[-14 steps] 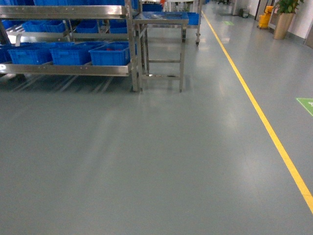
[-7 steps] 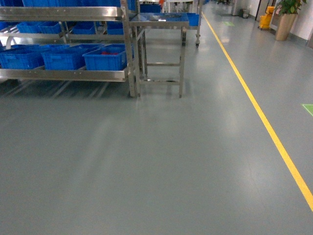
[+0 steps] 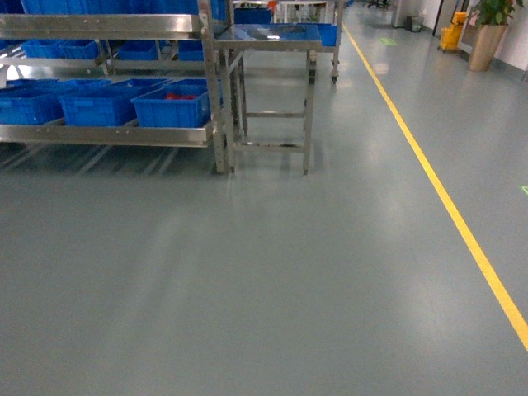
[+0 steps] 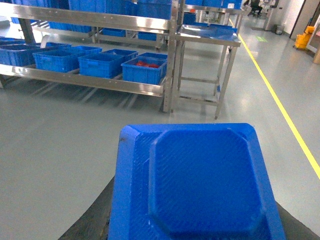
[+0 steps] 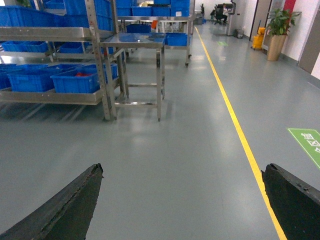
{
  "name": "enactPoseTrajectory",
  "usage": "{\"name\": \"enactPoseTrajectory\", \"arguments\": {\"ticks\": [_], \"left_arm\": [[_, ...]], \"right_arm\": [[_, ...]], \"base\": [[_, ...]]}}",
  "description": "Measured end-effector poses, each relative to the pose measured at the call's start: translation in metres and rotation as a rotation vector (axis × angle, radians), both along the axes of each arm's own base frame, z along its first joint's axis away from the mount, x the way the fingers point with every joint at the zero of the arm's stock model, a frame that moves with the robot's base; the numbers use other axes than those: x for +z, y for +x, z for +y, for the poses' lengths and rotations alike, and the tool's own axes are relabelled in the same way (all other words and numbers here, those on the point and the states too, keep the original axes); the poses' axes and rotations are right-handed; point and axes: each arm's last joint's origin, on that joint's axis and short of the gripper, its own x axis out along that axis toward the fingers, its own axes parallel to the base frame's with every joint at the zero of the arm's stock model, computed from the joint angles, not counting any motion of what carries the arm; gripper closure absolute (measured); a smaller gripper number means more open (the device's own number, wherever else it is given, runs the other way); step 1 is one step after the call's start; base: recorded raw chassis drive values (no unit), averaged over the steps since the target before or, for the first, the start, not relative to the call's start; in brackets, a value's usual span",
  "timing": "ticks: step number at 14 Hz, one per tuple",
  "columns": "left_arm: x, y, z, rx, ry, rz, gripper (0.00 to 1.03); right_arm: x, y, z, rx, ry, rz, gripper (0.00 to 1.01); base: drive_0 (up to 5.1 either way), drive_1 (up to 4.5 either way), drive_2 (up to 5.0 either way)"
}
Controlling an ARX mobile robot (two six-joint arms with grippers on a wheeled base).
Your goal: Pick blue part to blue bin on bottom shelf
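The blue part [image 4: 200,185], a flat tray-like piece with a raised octagonal middle, fills the lower half of the left wrist view. My left gripper [image 4: 192,232] is shut on it, and its dark fingers [image 4: 90,225] show at either side below it. The bottom shelf [image 3: 107,134] is the low steel rack level far ahead on the left, and it carries several blue bins [image 3: 99,106]. The rightmost blue bin [image 4: 144,70] holds red pieces. My right gripper [image 5: 182,170] hangs open over bare floor with nothing between its jaws. Neither gripper shows in the head view.
A square steel table [image 3: 268,37] stands right beside the rack's end post [image 3: 216,99]. A yellow floor line [image 3: 450,214] runs along the right. A potted plant [image 3: 487,33] stands far right. Grey floor [image 3: 247,272] lies between me and the rack.
In the head view the rack and table have slid lower and grown slightly larger, and more of the rack has slid off the left edge. The green floor mark has nearly left the right edge.
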Motion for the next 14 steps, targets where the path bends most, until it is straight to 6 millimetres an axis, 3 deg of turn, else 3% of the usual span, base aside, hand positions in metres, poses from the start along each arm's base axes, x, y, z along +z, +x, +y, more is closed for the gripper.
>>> {"name": "enactPoseTrajectory", "arguments": {"ticks": [14], "left_arm": [[-0.0002,0.0001,-0.0001,0.0,0.0,0.002,0.6]], "right_arm": [[0.0004,0.0,0.0,0.0,0.0,-0.004,0.03]], "base": [[0.0,4.21,-4.2]]}}
